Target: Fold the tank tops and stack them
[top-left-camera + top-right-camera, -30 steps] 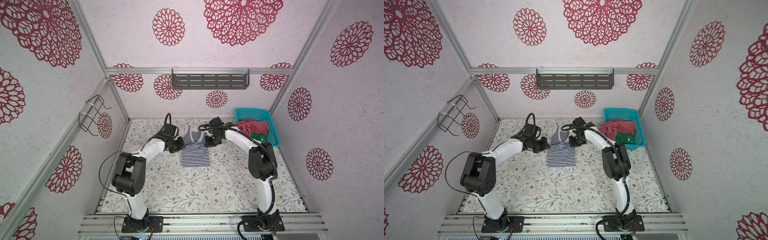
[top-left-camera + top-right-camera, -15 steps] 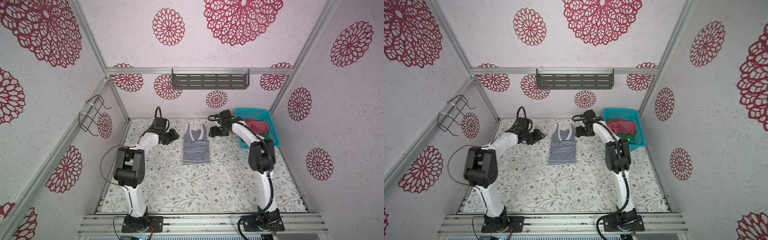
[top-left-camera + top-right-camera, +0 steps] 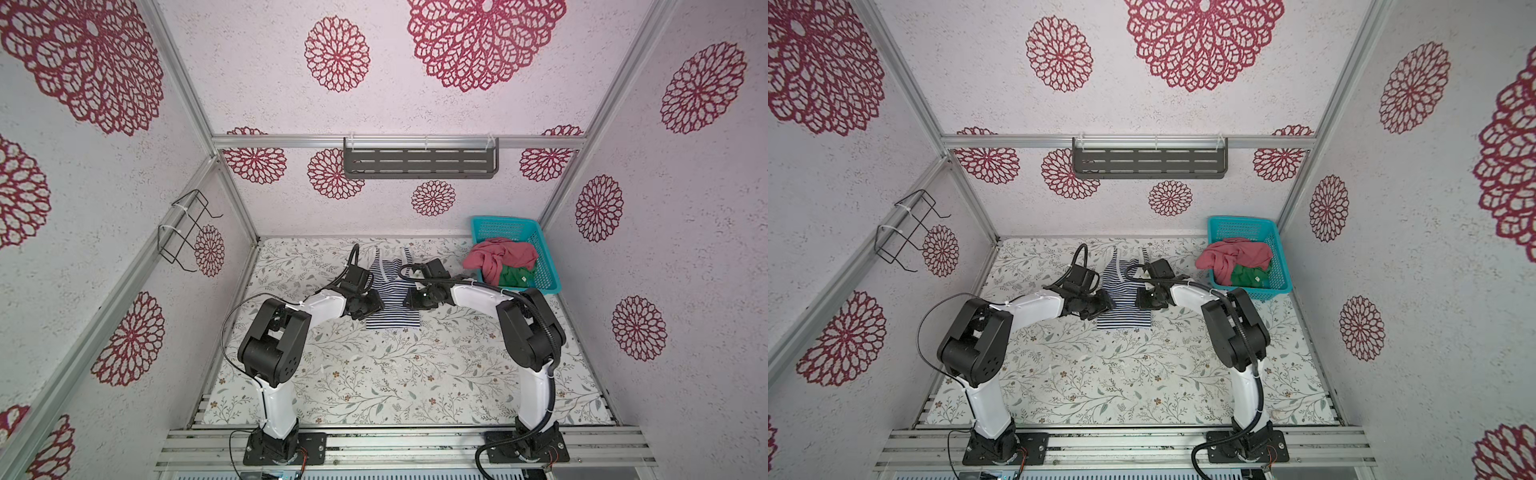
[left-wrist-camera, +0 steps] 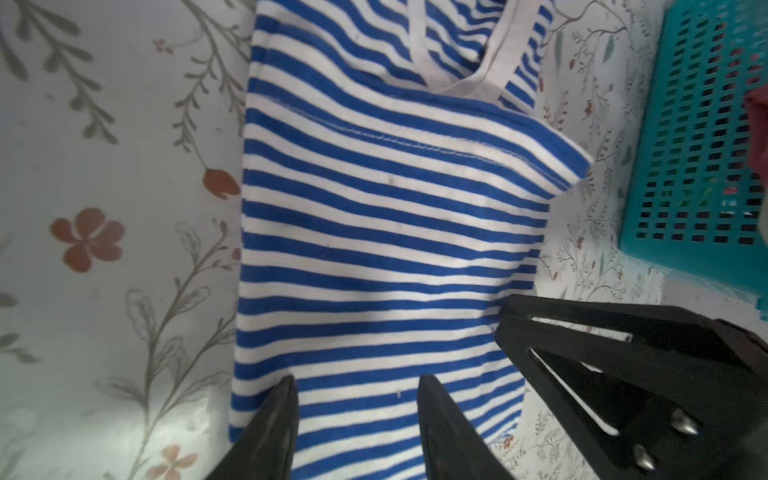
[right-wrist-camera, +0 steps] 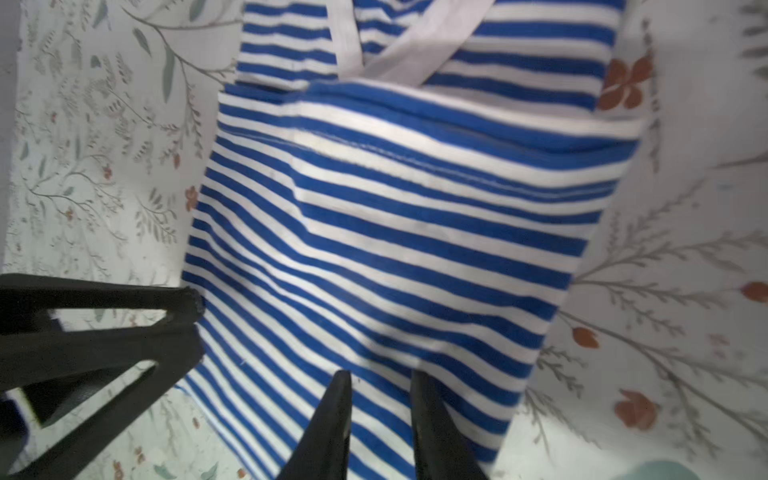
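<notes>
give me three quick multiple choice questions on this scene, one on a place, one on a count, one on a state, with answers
1. Where is the red-pink top?
A) on the wall shelf
B) in the teal basket
C) on the wire rack

2. How many tops lie on the table outside the basket?
A) one
B) two
C) three

3. How is the striped top lying?
A) crumpled in a ball
B) folded, hem up by the neckline
C) spread flat at full length

Answers:
1 B, it is bunched there with the green top.
2 A, only the striped one is out.
3 B, its stitched hem crosses just under the white neckline in the left wrist view.
</notes>
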`<state>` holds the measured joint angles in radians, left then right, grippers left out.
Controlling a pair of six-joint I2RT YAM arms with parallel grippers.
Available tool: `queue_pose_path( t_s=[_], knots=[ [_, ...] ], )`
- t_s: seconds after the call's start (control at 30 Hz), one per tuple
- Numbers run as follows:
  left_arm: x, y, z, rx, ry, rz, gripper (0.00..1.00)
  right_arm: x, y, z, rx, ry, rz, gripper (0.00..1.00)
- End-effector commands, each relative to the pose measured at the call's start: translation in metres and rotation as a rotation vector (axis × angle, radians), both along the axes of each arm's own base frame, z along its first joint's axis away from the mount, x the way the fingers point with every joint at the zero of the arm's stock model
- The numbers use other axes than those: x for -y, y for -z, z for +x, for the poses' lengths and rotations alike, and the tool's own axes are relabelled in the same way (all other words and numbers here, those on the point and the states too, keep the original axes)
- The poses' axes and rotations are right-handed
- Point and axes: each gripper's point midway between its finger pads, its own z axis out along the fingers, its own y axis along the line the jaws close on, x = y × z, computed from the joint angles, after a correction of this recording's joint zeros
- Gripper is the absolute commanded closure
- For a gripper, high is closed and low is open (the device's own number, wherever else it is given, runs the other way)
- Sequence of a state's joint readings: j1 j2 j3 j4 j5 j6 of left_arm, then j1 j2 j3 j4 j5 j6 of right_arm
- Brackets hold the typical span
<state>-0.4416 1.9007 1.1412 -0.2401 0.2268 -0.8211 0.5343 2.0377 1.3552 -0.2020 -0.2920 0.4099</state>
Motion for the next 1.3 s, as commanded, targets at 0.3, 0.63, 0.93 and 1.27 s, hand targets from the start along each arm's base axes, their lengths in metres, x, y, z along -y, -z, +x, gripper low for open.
queue_pose_path(
  t_s=[0.3, 0.63, 0.93, 1.27],
  knots=[
    [-0.018, 0.044, -0.137, -0.232, -0.045, 0.0, 0.54, 0.008, 0.019, -0.113, -0.119, -0.03, -0.018, 0.77],
    [-0.064, -0.07, -0.123, 0.018, -0.092, -0.013, 0.51, 0.038, -0.035, -0.129, -0.084, 0.001, -0.013, 0.57],
    [-0.054, -0.059, -0.047, 0.081, -0.015, 0.036, 0.57, 0.023, -0.041, -0.054, 0.007, -0.011, 0.001, 0.67],
    [-0.036, -0.02, -0.02, 0.035, -0.01, 0.018, 0.6, 0.024, -0.023, -0.034, -0.005, 0.005, -0.023, 0.48]
  ],
)
